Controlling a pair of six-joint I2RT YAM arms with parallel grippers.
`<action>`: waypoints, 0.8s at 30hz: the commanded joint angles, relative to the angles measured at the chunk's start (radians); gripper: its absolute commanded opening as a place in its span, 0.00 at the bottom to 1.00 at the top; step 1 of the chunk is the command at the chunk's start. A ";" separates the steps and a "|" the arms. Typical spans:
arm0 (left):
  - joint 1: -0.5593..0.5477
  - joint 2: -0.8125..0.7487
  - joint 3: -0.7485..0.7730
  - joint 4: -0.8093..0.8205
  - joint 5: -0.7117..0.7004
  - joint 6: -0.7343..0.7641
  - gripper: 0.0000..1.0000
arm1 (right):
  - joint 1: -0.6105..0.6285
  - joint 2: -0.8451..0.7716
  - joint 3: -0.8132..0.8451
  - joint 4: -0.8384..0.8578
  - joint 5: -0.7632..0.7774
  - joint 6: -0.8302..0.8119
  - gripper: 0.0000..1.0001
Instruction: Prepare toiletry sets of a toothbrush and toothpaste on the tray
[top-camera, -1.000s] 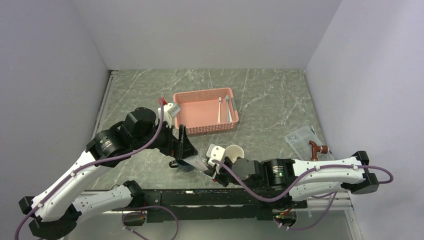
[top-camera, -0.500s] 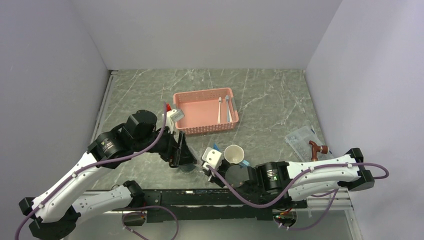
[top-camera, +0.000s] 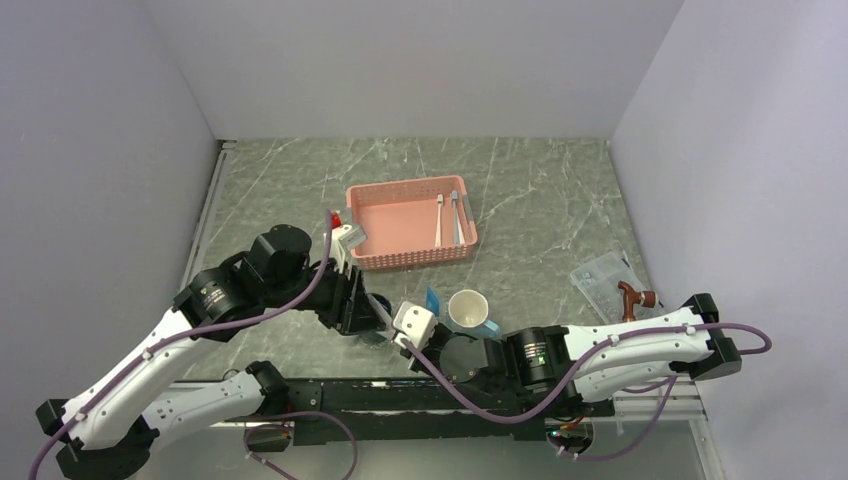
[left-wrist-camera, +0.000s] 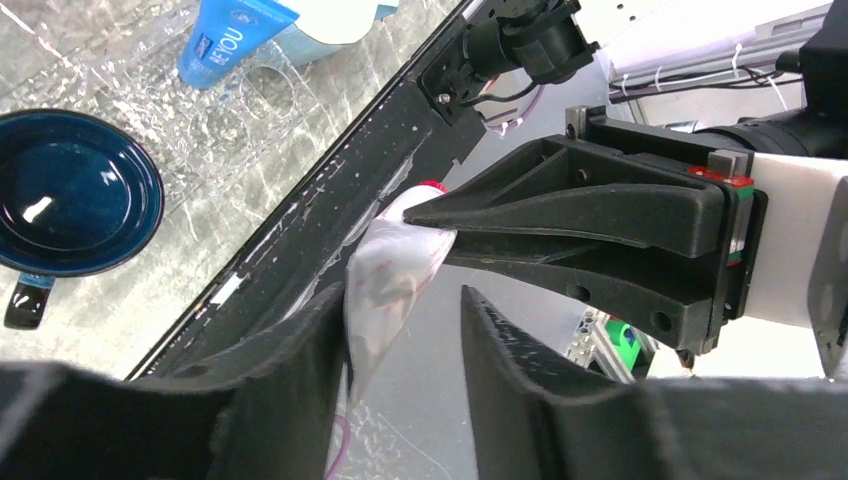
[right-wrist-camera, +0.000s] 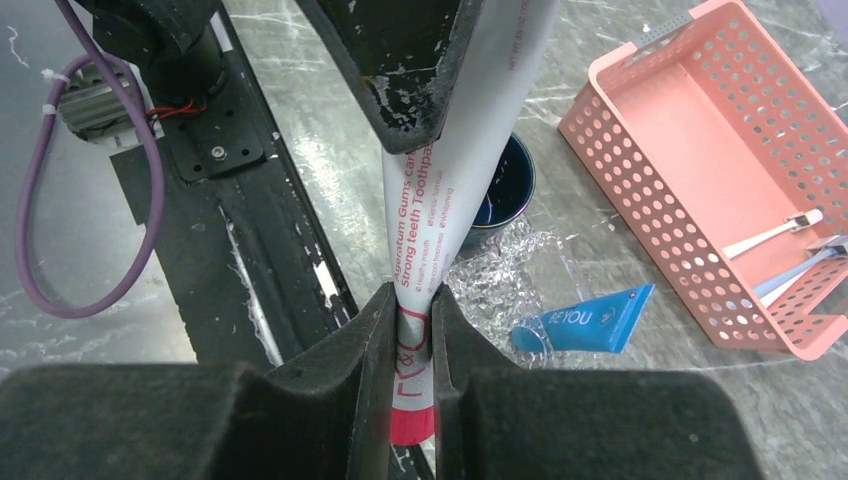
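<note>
One grey marbled table (top-camera: 540, 190); all the work was crowded at its near edge. Pink basket (top-camera: 395, 215) stood further back with the toothbrushes (top-camera: 439, 220) lying inside, not yet touched. Tray (right-wrist-camera: 495, 265), clear and crinkly, lay near the front edge with the blue toothpaste (right-wrist-camera: 585, 320) on it. Blue mug (right-wrist-camera: 505, 185) sat at its edge; could not tell whether on it or just beside. White mug (top-camera: 468, 308) stood near the blue tube.

White toothpaste (right-wrist-camera: 440, 200) hung in the air above the black rail (right-wrist-camera: 270, 260), off the tray. Right gripper (right-wrist-camera: 412, 300) was clamped flat on its red end. Left gripper (left-wrist-camera: 400, 300) straddled the other end, jaws roughly half closed. One finger touched the tube and a gap showed at the other, so no hold yet.

Risk, as judged: if the right let go before the left had pinched firm, the slick flat tube would slip and drop onto the rail or off the table. Both pulling at once could twist or crease it.

Against a second earlier: the left jaws had stood wide and had since narrowed around the tube. The right wrist had swung nearer the left, uncovering the white mug and the blue tube.
</note>
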 joint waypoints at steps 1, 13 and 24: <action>0.002 -0.017 -0.010 0.035 0.039 0.009 0.45 | 0.008 -0.008 0.050 0.057 0.048 -0.015 0.10; 0.003 0.001 -0.024 0.058 0.046 0.021 0.00 | 0.011 -0.002 0.036 0.053 0.058 0.001 0.20; 0.003 0.024 0.010 0.024 -0.032 0.054 0.00 | 0.011 -0.058 0.026 -0.044 0.160 0.080 0.60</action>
